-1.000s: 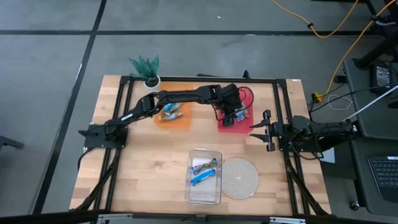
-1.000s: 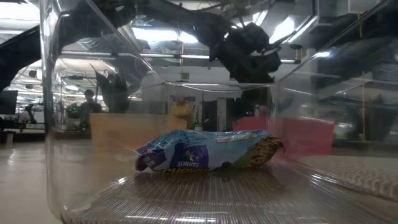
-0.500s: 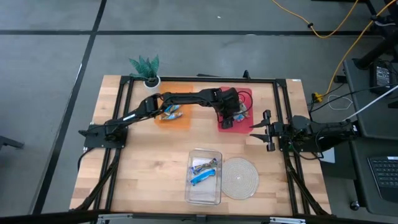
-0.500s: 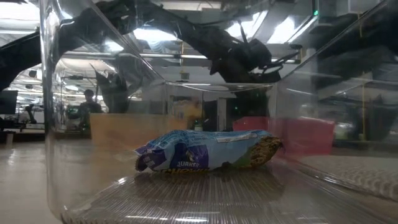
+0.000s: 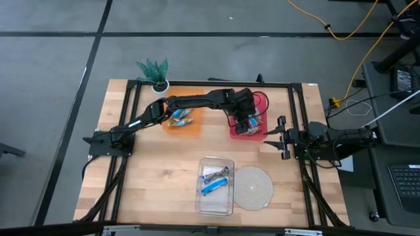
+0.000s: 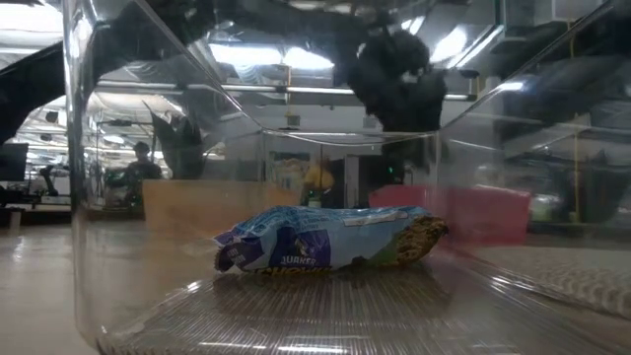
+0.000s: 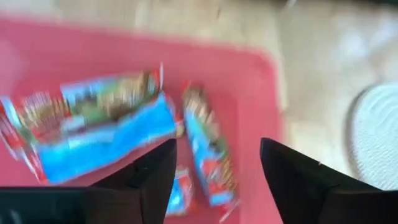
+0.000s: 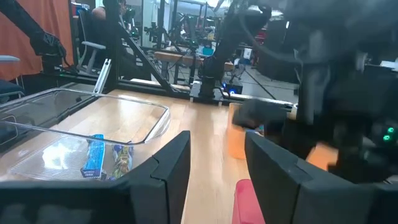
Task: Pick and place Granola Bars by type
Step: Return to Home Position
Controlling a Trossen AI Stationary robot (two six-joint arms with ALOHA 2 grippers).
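Nudged back toward the table's right side since half a second ago, the left gripper (image 5: 247, 122) is hovering over the red bin (image 5: 262, 98), its fingers (image 7: 155, 180) spread wide and holding nothing. Directly beneath it, several granola bars (image 7: 102, 130) in blue-and-red wrappers are lying close together on the bin's floor. More bars (image 5: 178, 118) are resting in the orange bin (image 5: 191, 129) under the arm's forearm, and others (image 5: 215, 179) are sitting in the clear bin (image 5: 216, 206) near the front edge, just beside the round mat (image 5: 253, 187). The right gripper (image 5: 275, 138) is waiting at the table's right edge, its fingers also parted with nothing between them. No bar is showing loose on the wood, so the sorting appears finished and the left arm is probably heading home. Doing that cleanly likely means rising straight up until the fingertips are clearing the red wall. Only then should the arm be folding back, with the elbow kept high over the orange bin so nothing is getting dragged out.
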